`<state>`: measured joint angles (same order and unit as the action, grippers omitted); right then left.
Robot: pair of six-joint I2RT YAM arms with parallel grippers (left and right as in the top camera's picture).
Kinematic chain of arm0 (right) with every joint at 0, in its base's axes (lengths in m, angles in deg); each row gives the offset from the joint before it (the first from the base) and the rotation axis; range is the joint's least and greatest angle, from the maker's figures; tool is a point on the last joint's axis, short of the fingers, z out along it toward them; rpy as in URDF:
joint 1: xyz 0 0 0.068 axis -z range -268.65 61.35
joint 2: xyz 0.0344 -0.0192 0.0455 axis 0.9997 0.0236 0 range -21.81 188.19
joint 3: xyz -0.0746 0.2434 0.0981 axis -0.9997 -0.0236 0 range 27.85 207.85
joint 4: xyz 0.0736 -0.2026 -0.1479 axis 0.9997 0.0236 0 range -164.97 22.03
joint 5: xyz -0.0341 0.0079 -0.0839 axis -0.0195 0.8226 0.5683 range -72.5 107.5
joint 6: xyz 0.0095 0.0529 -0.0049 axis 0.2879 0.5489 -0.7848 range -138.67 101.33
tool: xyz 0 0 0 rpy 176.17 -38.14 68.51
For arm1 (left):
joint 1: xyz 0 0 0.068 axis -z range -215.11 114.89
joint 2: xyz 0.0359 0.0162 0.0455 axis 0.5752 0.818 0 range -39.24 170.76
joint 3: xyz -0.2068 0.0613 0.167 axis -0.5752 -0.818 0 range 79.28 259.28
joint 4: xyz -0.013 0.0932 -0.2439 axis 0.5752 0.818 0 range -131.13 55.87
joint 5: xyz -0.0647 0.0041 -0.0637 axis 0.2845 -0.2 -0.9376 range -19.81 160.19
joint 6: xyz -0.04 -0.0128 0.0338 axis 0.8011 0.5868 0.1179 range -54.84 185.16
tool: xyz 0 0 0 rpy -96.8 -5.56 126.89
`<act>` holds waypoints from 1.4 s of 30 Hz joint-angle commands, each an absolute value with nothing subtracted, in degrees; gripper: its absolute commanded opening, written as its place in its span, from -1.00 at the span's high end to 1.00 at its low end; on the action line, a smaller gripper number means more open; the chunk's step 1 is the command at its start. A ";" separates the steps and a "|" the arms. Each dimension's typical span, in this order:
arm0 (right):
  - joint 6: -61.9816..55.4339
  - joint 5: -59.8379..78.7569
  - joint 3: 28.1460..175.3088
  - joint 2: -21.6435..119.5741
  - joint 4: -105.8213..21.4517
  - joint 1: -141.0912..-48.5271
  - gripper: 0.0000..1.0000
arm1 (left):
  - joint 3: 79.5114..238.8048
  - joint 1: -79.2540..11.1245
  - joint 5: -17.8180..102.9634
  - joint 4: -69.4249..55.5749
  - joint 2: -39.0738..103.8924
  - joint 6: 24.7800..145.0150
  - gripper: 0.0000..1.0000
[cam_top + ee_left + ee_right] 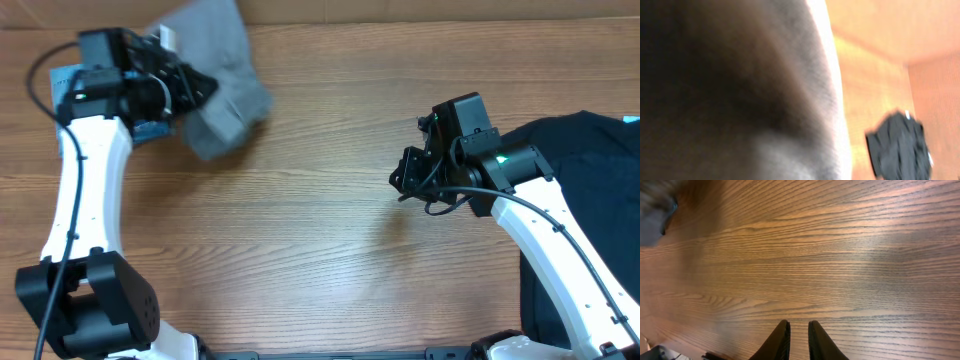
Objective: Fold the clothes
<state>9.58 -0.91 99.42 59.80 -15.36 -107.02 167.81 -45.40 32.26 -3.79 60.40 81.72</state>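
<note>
The grey-khaki shorts [225,85] are a bunched bundle at the table's far left. They look raised off the wood, at the tip of my left gripper [197,86]. Blurred grey cloth [765,100] fills the left wrist view and hides the jaws, which appear shut on the shorts. My right gripper [405,180] hovers over bare wood right of centre, well apart from the shorts. Its fingers [799,330] are almost together with nothing between them. A grey patch [652,225] at the far left of the right wrist view looks like the shorts.
A large black T-shirt [590,160] lies at the right edge under my right arm; it also shows in the left wrist view [900,145]. Light-blue denim [152,128] lies under my left arm at the far left. Bare wooden table [320,250] spans the middle.
</note>
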 commanded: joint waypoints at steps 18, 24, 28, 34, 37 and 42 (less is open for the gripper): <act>9.21 -0.61 99.79 59.69 -13.28 -106.91 0.69 | 169.52 -65.05 40.82 -22.00 74.19 89.80 0.44; 9.21 -0.61 99.79 59.69 -12.62 -106.91 0.69 | 169.56 -70.71 38.84 -18.10 74.21 88.32 -1.00; 9.21 -0.63 99.79 59.69 -12.62 -106.91 0.69 | 169.89 -75.25 36.17 -12.27 72.07 87.40 -1.00; 9.16 -0.61 99.79 59.69 -12.65 -106.91 0.69 | 171.18 -80.17 40.41 1.11 66.23 83.33 -1.00; 7.61 -0.43 99.95 59.66 -12.73 -106.89 0.69 | 171.42 -80.32 39.86 5.76 60.62 77.39 -1.00; 6.56 5.38 102.74 57.61 -11.31 -106.91 0.69 | 172.99 -75.30 29.31 7.42 50.12 64.97 -1.00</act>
